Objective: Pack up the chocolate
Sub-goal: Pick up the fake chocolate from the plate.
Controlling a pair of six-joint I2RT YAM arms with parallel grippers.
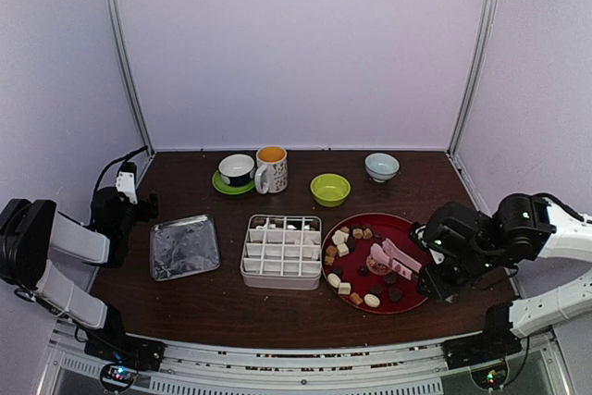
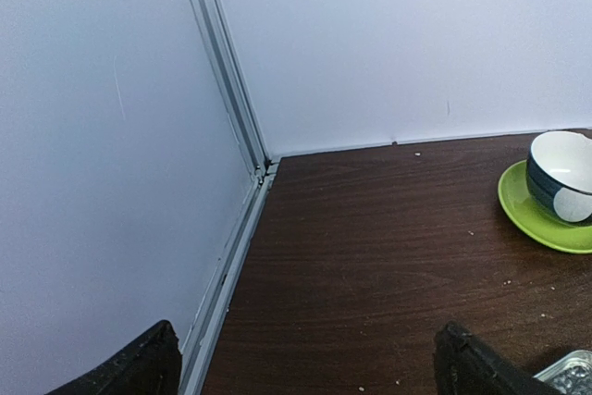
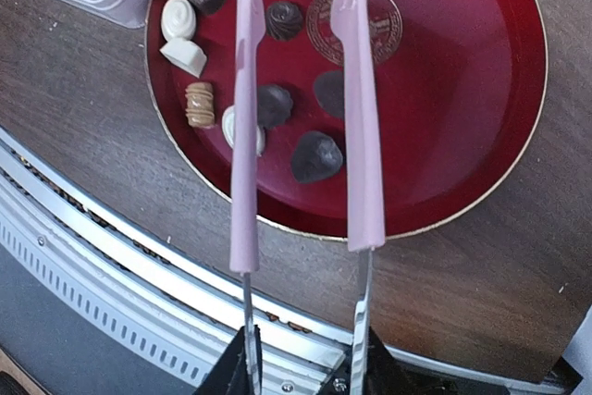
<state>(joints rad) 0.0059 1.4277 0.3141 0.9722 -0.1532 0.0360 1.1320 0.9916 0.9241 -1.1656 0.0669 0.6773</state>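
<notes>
The chocolate [image 1: 342, 249] lies as several small white, tan and dark pieces on a round red plate [image 1: 413, 228]. A few pieces sit in the back row of a white divided box [image 1: 281, 252] left of the plate. My right gripper [image 1: 433, 277] is shut on the handle end of pink tongs [image 1: 393, 258], which reach over the plate. In the right wrist view the gripper [image 3: 301, 363] pinches the tongs [image 3: 245, 136], whose arms stand apart above dark chocolate [image 3: 317, 156]; their tips run out of frame. My left gripper [image 1: 129, 193] hangs open at the far left, fingers wide in the left wrist view [image 2: 310, 358].
A silvery square tin [image 1: 185, 247] lies left of the box. Along the back stand a cup on a green saucer [image 1: 237, 171], a mug [image 1: 272, 169], a green bowl [image 1: 330, 190] and a pale bowl [image 1: 382, 166]. White walls enclose the table.
</notes>
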